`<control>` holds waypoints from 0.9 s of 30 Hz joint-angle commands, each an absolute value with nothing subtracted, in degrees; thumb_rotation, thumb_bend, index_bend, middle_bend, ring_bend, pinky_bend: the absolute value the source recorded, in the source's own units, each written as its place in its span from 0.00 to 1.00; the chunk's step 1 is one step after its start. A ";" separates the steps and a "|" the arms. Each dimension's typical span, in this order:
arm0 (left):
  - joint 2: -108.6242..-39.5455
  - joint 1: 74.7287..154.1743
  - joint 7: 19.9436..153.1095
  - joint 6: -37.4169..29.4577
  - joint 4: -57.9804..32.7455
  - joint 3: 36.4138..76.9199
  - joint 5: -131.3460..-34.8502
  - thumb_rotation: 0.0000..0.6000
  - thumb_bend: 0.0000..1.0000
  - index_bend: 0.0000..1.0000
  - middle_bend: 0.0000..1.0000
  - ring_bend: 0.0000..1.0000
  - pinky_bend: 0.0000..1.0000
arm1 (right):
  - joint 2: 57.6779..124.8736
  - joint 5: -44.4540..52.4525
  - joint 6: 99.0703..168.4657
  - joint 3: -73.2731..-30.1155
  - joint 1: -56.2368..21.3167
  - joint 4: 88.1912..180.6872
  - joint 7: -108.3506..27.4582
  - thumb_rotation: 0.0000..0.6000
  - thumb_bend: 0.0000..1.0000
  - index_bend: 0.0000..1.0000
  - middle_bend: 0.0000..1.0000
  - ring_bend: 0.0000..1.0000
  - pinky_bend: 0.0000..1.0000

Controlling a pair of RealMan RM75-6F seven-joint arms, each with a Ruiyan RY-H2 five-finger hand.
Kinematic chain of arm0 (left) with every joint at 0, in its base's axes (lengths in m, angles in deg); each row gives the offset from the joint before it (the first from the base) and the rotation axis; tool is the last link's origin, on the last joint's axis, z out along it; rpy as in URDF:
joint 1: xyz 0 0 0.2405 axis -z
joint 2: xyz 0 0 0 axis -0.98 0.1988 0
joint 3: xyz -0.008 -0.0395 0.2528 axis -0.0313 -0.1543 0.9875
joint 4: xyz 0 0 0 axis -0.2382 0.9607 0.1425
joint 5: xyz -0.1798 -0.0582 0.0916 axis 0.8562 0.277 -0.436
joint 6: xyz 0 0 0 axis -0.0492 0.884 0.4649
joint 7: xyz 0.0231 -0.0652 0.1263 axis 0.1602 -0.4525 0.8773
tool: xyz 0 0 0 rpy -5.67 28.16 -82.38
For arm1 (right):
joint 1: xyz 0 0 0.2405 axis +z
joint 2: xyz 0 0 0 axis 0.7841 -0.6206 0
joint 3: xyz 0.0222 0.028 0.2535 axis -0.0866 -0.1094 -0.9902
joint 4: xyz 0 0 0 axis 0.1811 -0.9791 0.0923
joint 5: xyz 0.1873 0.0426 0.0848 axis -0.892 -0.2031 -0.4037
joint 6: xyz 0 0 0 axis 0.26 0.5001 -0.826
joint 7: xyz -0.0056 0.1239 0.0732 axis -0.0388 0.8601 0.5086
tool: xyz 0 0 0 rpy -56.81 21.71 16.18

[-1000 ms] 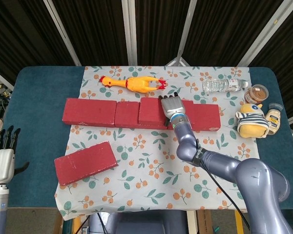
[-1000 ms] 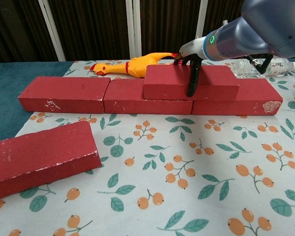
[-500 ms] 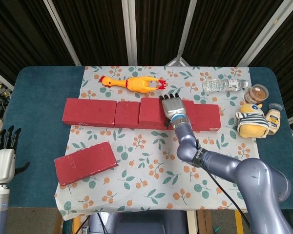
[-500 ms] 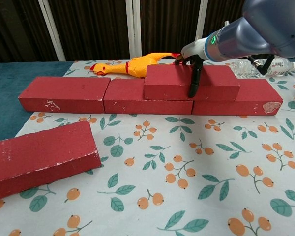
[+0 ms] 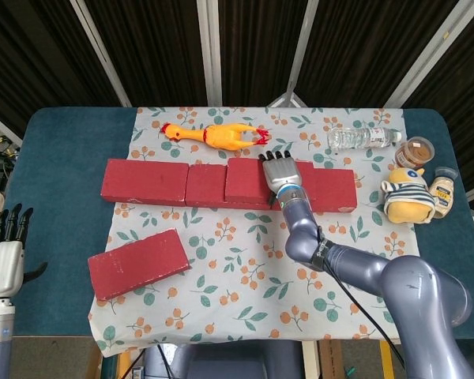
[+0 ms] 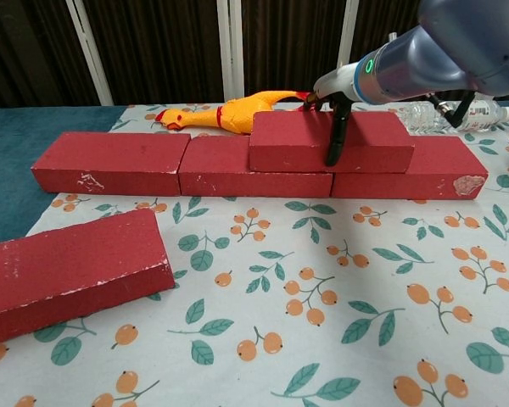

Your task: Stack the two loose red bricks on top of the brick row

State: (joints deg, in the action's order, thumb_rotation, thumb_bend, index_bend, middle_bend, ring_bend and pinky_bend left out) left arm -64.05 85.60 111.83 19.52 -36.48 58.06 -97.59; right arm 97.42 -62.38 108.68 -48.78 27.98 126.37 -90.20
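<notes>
One red brick point(image 6: 329, 141) already sits on top of the brick row point(image 6: 254, 165), straddling the seam between the middle and right-hand bricks of the row, which runs parallel to the far edge of the table point(image 5: 55, 158). The overlap reads as a deliberate bond placement, each half of the upper brick bearing on a different lower brick. The right hand point(image 5: 280, 171) lies palm-down across the top of this upper brick, its fingers reaching toward the far side, and the chest view shows a dark thumb point(image 6: 334, 140) running down the near face. The hand therefore appears clamped on the brick front to back; whether the grip carries load or merely steadies the brick cannot be told. The second loose brick point(image 5: 139, 263) lies flat and skewed near the front left corner of the floral cloth point(image 5: 245, 284), well apart from the row, not yet stacked. The left hand point(image 5: 3, 260) hangs beyond the left edge of the table, fingers straight and slightly apart, holding nothing. A rubber chicken point(image 5: 213, 135) lies behind the row.
</notes>
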 commanded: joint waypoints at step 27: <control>-63.10 85.87 109.54 18.24 -36.70 59.12 -99.32 1.00 0.00 0.00 0.00 0.00 0.11 | 71.62 -38.29 129.53 -52.54 13.34 166.60 -73.83 1.00 0.06 0.00 0.03 0.00 0.00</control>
State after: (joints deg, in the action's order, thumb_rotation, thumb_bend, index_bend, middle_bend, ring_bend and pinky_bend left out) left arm -63.16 85.85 109.61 18.31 -36.64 59.04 -99.23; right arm 78.03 -47.43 123.39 -52.40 20.05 157.65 -80.17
